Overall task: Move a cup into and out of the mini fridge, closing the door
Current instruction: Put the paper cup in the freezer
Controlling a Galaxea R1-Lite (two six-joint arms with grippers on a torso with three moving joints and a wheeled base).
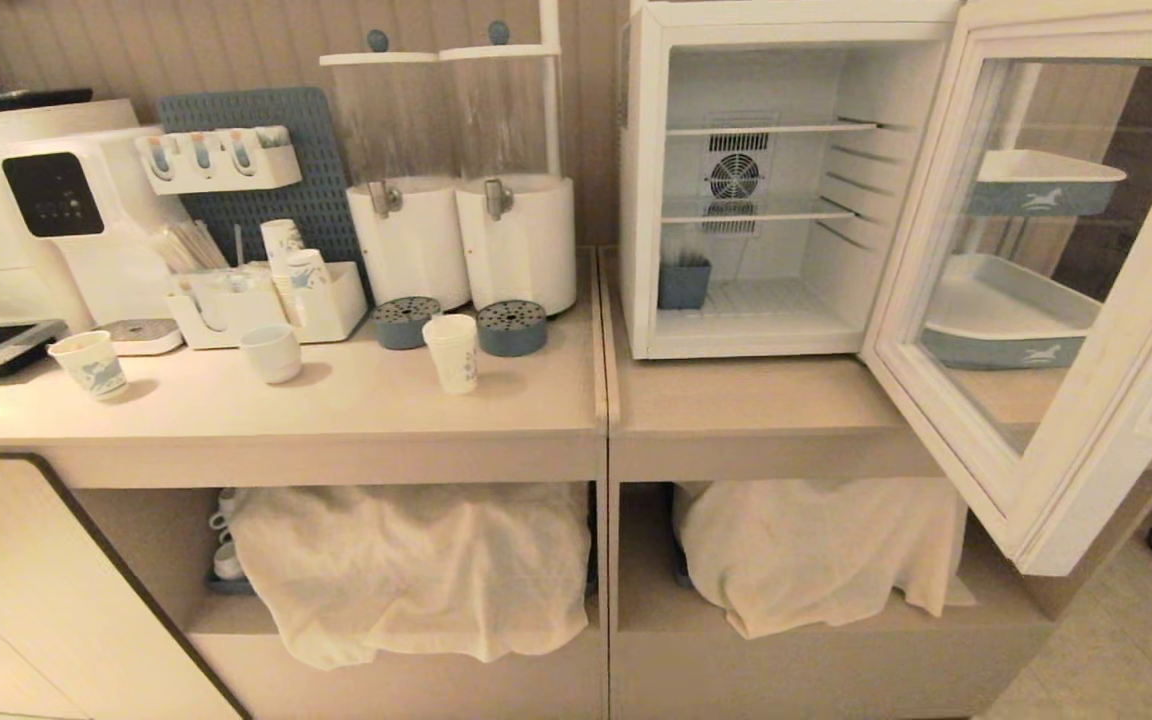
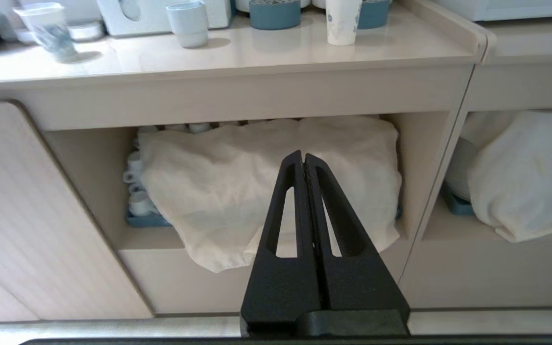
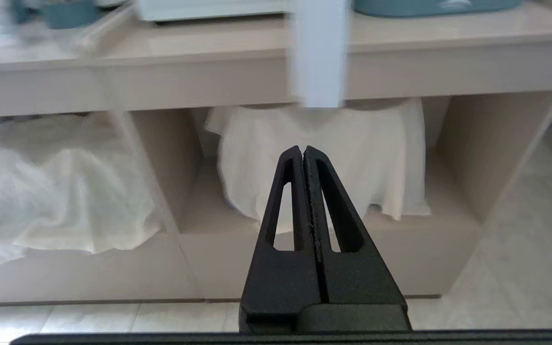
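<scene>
The fridge door is wide open and our cup waits on the counter.

We see the tall white cup (image 1: 453, 352) standing on the counter (image 1: 336, 410), in front of two drink tanks and well to the left of the mini fridge (image 1: 756, 180). The door (image 1: 1056, 290) swings out to the right, and the fridge shelves are bare but for a small blue box at the bottom. Our left gripper (image 2: 303, 158) and right gripper (image 3: 303, 152) hang low before the cupboard shelves, each with jaws pressed together and holding nothing.
</scene>
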